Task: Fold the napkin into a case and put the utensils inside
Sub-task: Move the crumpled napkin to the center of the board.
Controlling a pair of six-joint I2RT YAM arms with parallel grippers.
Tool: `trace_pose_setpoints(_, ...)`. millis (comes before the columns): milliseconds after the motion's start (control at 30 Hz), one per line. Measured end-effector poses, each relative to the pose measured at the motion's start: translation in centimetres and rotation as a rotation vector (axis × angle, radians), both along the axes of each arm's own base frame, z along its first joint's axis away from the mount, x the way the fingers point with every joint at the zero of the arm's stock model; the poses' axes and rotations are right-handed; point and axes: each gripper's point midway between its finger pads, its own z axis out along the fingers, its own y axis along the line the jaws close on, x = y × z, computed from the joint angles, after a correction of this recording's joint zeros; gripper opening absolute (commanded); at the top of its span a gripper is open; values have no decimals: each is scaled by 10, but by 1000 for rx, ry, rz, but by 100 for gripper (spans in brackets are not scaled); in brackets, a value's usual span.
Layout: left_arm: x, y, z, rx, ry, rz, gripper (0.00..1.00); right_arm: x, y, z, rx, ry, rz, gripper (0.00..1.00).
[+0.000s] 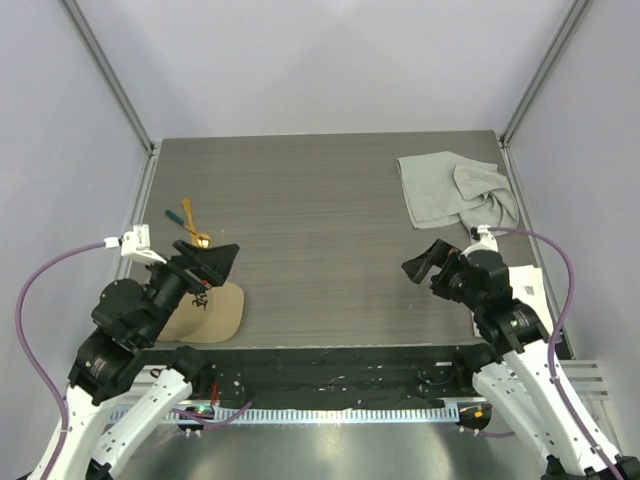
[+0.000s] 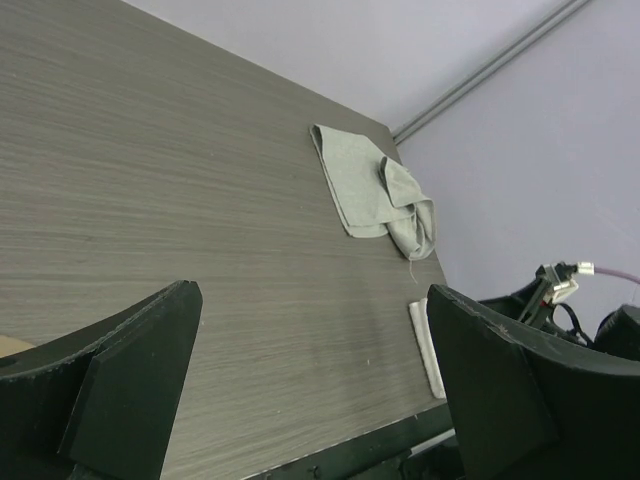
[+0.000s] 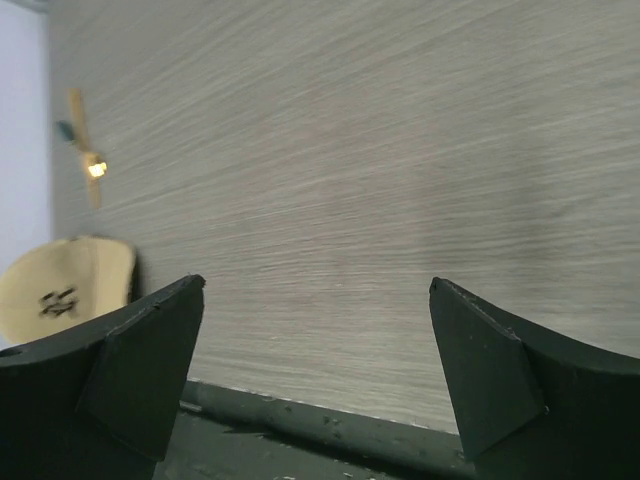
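Nearest, both my grippers stand wide with nothing held: left gripper [image 1: 212, 262] at lower left, right gripper [image 1: 425, 262] at lower right. My left wrist hides part of the tan cap [image 1: 222, 312]. Just beyond, the utensils [image 1: 190, 224] overlap, handles slanting toward the upper left; the teal one is hard to make out. Farthest, at upper right, the light grey napkin [image 1: 440, 188] lies unfolded, its right side rumpled.

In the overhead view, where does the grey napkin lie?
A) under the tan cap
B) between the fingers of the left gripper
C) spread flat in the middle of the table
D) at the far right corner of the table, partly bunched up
D: the napkin lies at the far right corner of the table, its right part bunched into folds.
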Motion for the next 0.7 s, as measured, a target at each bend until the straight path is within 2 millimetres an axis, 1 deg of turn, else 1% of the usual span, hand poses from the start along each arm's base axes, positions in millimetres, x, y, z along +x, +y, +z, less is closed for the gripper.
trace_pose_setpoints(67, -1, -1, -1, 3, 1, -9, 100, 5, -7, -3, -49, 45, -35, 100)
trace_pose_setpoints(100, -2, -2, -1, 8, 1, -17, 100, 11, -12, -1, -86, 70, -57, 100)
trace_pose_setpoints(167, -3, -5, -2, 18, 1, -37, 100, 32, -20, 10, -169, 100, -101, 100)
trace_pose_setpoints(233, -3, -9, -4, 26, 6, -60, 100, 67, -28, 32, -262, 93, -157, 100)
trace_pose_setpoints(300, -3, -16, -7, 43, 14, -94, 100, 104, -36, 44, -349, 89, -211, 99)
trace_pose_setpoints(333, -3, -21, -9, 53, 23, -119, 100, 125, -42, 47, -394, 93, -238, 99)
trace_pose_setpoints(400, -2, -31, -15, 70, 49, -171, 100, 161, -59, 42, -454, 124, -288, 98)
trace_pose_setpoints(433, -2, -35, -18, 77, 59, -194, 100, 179, -71, 36, -478, 146, -315, 98)
trace_pose_setpoints(500, -5, -45, -22, 91, 75, -254, 100, 208, -98, 20, -523, 197, -365, 97)
trace_pose_setpoints(633, -14, -56, -24, 101, 74, -344, 100, 249, -138, -7, -600, 274, -417, 95)
trace_pose_setpoints(700, -17, -59, -22, 103, 65, -370, 100, 270, -152, -20, -648, 299, -427, 90)
